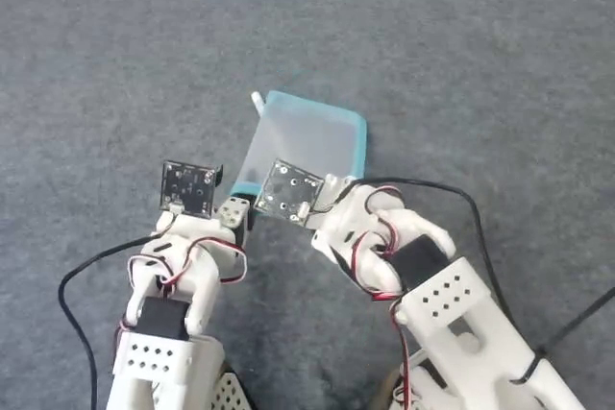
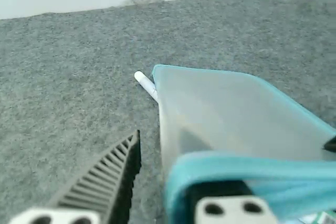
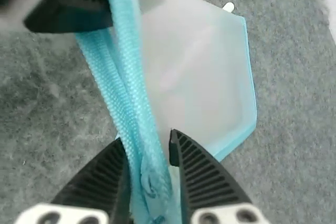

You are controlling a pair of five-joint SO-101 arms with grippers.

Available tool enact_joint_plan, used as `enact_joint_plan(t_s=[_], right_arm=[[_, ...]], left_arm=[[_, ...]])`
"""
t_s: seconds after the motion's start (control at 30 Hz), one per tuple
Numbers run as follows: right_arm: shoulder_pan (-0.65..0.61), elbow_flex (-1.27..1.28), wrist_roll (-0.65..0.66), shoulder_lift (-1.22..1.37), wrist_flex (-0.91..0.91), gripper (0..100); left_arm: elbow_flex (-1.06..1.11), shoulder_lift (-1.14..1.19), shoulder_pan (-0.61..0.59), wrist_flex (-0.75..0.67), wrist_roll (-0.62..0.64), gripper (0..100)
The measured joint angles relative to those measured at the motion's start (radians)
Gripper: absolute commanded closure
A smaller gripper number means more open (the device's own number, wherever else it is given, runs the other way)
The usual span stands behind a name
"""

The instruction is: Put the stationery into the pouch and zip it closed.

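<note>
Frosted pouch (image 1: 306, 141) trimmed teal on grey carpet (image 1: 480, 64)

Your left arm (image 1: 163, 324) is sitting at 7 o'clock in the high view, with its forearm pointing toward 1 o'clock. Your left gripper (image 2: 168, 166) is holding its jaws spread apart. One ribbed finger is standing out to the side while the other is lying under the edge of the pouch (image 2: 231, 119). Your right arm (image 1: 452, 304) is lying in from 5 o'clock and pointing toward 10 o'clock. Your right gripper (image 3: 148, 139) is pinching the pouch's teal zipper band between its two ribbed fingers. The grippers are sitting close together, the left at 9 o'clock of the right.
</note>
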Motion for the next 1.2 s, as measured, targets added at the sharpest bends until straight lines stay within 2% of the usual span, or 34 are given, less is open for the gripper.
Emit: enact_joint_plan(t_s=[0.1,0.3,0.4,0.53,0.73,0.97,1.2], right_arm=[[-0.002,0.002,0.000,-0.002,0.000,94.7],[-0.002,0.018,0.000,-0.002,0.014,66.1],[0.002,0.020,0.000,-0.002,0.051,58.0],[0.048,-0.063,-0.078,0.000,0.164,60.1],[0.238,-0.245,-0.144,0.155,0.381,67.1],[0.295,-0.252,-0.147,0.427,0.399,68.4],[0.325,-0.252,-0.130,0.546,0.439,68.4]], left_arm=[[0.003,0.002,0.003,-0.029,-0.009,99],[0.021,0.005,-0.003,-0.071,-0.038,99],[0.021,0.005,-0.077,-0.098,-0.038,99],[0.021,0.005,-0.147,-0.101,-0.005,99],[0.021,0.005,-0.209,-0.101,0.020,99],[0.021,0.005,-0.227,-0.101,0.026,99],[0.021,0.005,-0.229,-0.101,0.026,99]])
